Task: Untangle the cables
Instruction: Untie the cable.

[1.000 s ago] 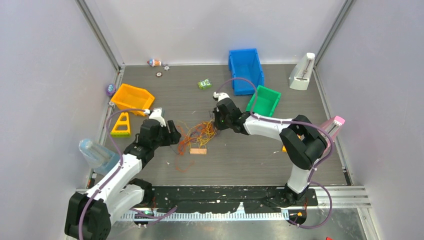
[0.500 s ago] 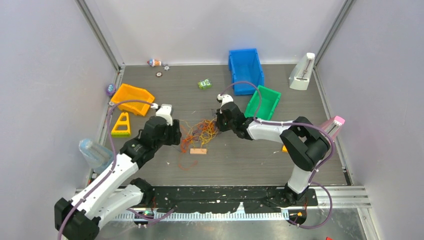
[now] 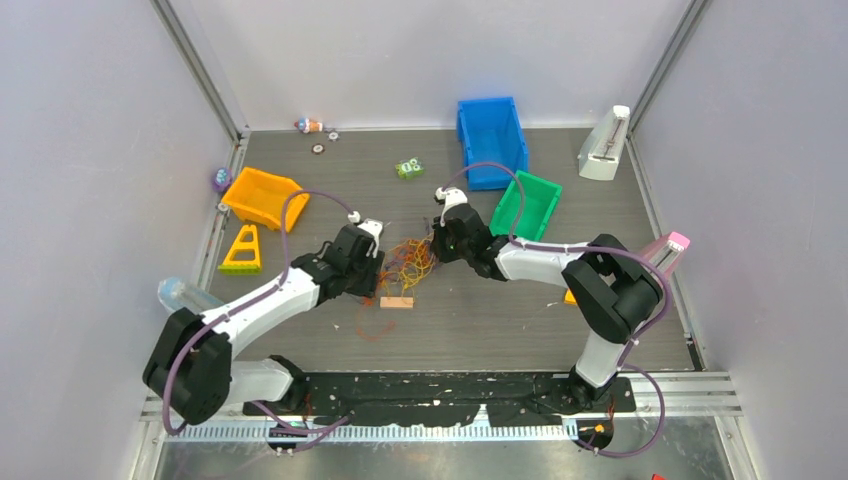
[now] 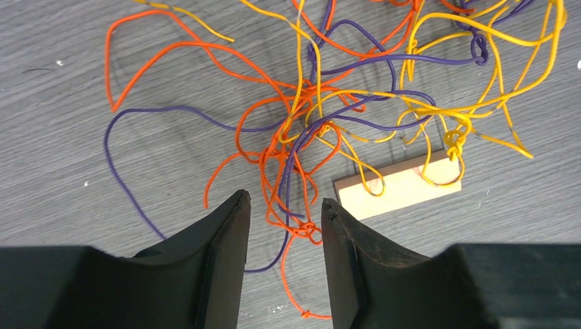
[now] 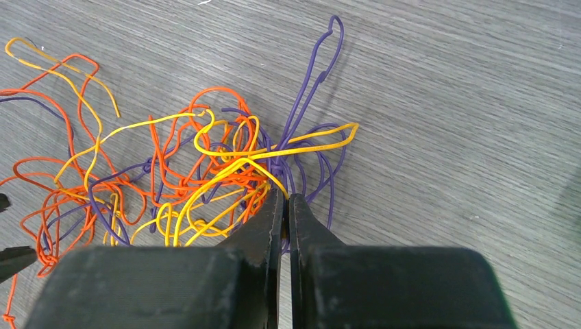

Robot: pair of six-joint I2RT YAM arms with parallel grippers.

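**Grey wood-grain table (image 3: pixel 480 320), both grippers at the cables (image 3: pixel 405 262)**

Your left gripper (image 4: pixel 284 202) sits low over the left edge of the tangle. Its jaws are partway apart and not clamped. Orange and purple strands run through the gap, and a small orange knot lies close beside one finger.

Your right gripper (image 5: pixel 283 195) is on the far-right side of the bunch with its fingers pinched nearly together. Yellow and orange strands run into the tips, so it's holding cables. You can't tell exactly which strands are caught.

The cables are one loose heap of orange, yellow and purple wire, flat on the table mid-scene between the two grippers. One long purple loop sticks out of the heap, away from the right gripper.

A small wooden block (image 4: pixel 397 188) lies at the near edge of the heap, with yellow strands crossing over it.

Farther out, the orange bin (image 3: pixel 265 197) is at far left. The green bin (image 3: pixel 530 203) and blue bin (image 3: pixel 492 135) are at far right. All three are well apart from the cables.
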